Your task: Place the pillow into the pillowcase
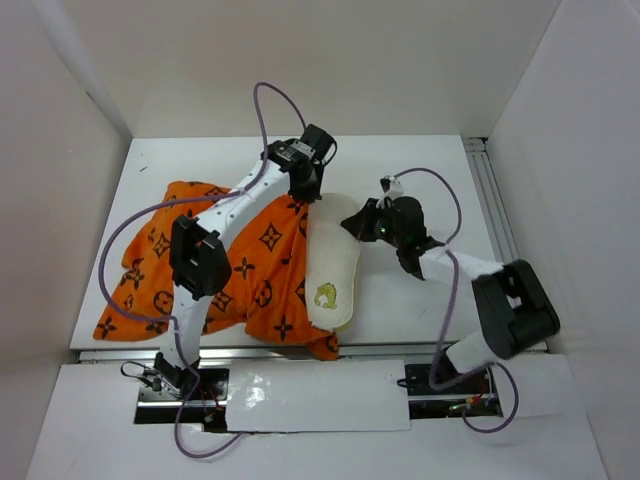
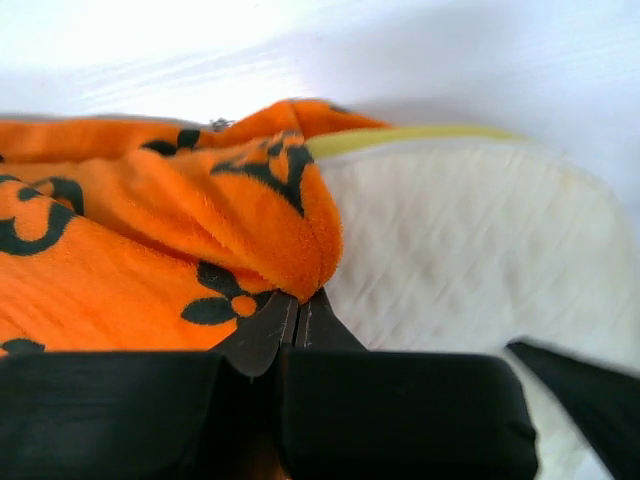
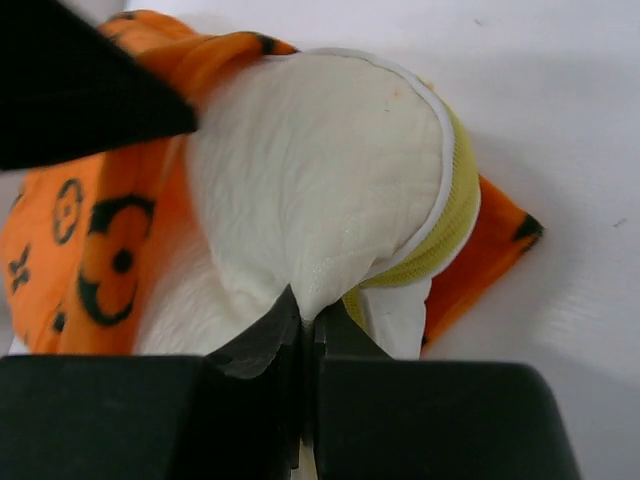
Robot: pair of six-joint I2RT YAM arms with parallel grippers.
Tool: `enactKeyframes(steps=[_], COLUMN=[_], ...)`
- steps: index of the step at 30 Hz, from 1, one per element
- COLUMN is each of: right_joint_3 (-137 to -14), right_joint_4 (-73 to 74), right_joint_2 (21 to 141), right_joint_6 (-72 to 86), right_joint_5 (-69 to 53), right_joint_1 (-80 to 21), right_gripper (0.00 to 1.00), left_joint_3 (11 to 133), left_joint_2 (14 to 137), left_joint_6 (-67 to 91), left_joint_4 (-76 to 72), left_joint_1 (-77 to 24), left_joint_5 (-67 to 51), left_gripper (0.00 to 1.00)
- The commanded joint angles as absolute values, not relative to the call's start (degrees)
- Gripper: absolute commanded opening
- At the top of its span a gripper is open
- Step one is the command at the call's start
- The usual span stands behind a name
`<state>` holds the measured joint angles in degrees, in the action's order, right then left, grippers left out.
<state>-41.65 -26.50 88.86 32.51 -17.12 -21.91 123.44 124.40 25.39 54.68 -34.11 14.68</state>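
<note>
The orange pillowcase (image 1: 215,265) with dark brown motifs lies crumpled on the left half of the table. The cream-white pillow (image 1: 333,265) with a yellow-green edge lies along its right side, partly tucked under the orange cloth. My left gripper (image 1: 303,195) is shut on the pillowcase's edge (image 2: 300,250) at the pillow's far end. My right gripper (image 1: 362,222) is shut on a pinch of the pillow's fabric (image 3: 320,270) at its upper right. In the right wrist view the yellow-green piping (image 3: 445,240) and orange cloth (image 3: 100,230) surround the pillow.
White walls enclose the table (image 1: 420,170) on three sides. A metal rail (image 1: 495,205) runs along the right edge. The arm bases and purple cables (image 1: 270,95) sit at the near edge and above the cloth.
</note>
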Motion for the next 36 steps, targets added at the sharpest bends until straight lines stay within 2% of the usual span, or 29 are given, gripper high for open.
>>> enactKeyframes(steps=[1,6,9,14,19,22,23,24,25,26,27,28,29,30,31,36], right_joint_3=[-37.3,-33.0,-31.6,-29.3,-34.2,-35.6,-35.6,-34.1,-33.2,-32.2,-31.3,-30.2,-30.1,-30.1,-30.1,-30.1], right_joint_4=[-40.0,-44.9,-48.2,-58.4,-57.2,-49.3,-45.2,-43.6,-42.2,-41.0,-37.5,-35.2,-32.6,-26.2,-23.1,-4.0], right_joint_2=[75.0,66.4,66.4,73.6,79.4,78.3,76.4,75.2,73.9,71.0,69.5,68.0,65.1,63.6,62.1,50.3], right_joint_6=[27.3,24.4,23.7,25.0,25.0,26.7,27.2,27.2,27.2,27.2,28.1,28.1,29.2,29.9,29.9,35.3], right_joint_5=[-19.9,-14.5,-10.7,-1.7,4.0,5.8,7.7,7.7,7.7,8.3,8.8,8.8,9.7,9.8,10.6,20.0], right_joint_1=[-25.9,-32.2,-35.7,-41.2,-43.2,-43.2,-43.2,-42.6,-42.6,-42.1,-42.1,-41.4,-41.4,-41.4,-40.7,-38.9], right_gripper=[0.0,0.0,0.0,0.0,0.0,0.01,0.1,0.13,0.22,0.36,0.58,0.65,0.82,0.95,1.0,1.0], left_joint_3=[126.9,126.9,127.4,130.7,130.4,127.2,126.0,126.0,125.3,125.3,125.3,125.3,125.3,125.3,125.3,119.9], left_joint_2=[115.5,107.9,105.6,104.4,106.3,106.3,106.3,106.3,106.3,106.3,106.3,106.3,106.3,106.3,106.3,103.8], left_joint_6=[22.8,19.5,19.0,19.0,20.6,22.1,22.7,23.3,23.3,23.3,23.3,23.3,23.3,23.3,23.3,24.3], left_joint_4=[50.1,47.7,46.6,46.6,49.3,49.8,49.8,49.8,49.8,49.8,49.8,49.8,49.8,49.8,49.8,49.8], left_joint_1=[-35.9,-42.3,-47.6,-54.8,-54.8,-54.1,-52.7,-52.1,-51.3,-49.8,-49.1,-48.6,-47.9,-47.9,-47.2,-46.1], left_joint_5=[8.6,6.1,4.9,3.9,5.8,8.3,8.8,8.8,8.3,7.3,6.3,5.8,5.8,5.8,6.7,7.3], left_gripper=[0.0,0.0,0.0,0.0,0.0,0.0,0.07,0.19,0.33,0.51,0.63,0.7,0.78,0.94,1.0,1.0])
